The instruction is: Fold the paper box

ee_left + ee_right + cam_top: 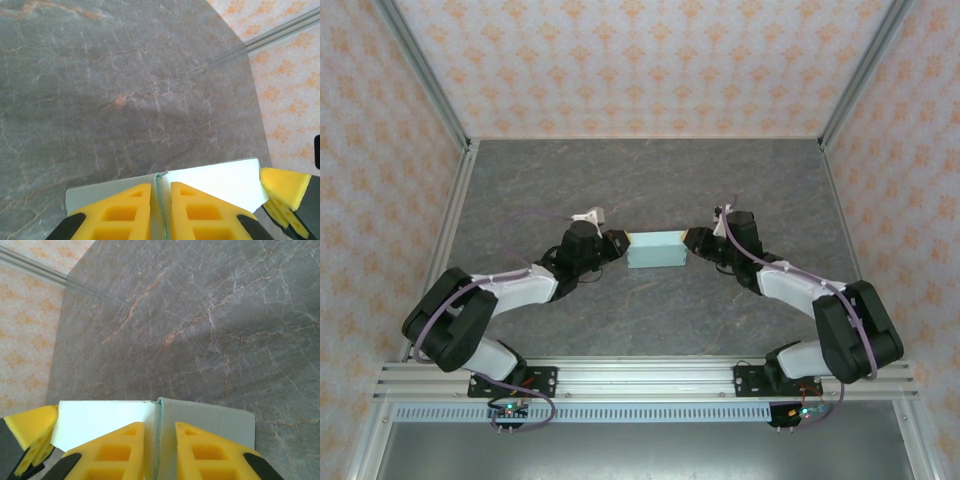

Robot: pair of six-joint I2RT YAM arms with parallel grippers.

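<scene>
From above, the paper box [655, 249] is lying between the claws, its long axis running claw to claw, with left gripper [619, 246] and right gripper [694, 240] equally near. Left wrist: narrowed jaws are pinching its card ridge. Right wrist: jaws are pinching likewise.

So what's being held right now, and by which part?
Both grip the paper box: left gripper pinches card at its left end, right gripper at its right end.

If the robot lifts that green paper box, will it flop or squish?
Probably bendy: the paper box looks like thin card, its edge slim enough to sit between the left gripper's nearly closed fingers. Likely very light. Its folded corners may keep it from flopping.
</scene>
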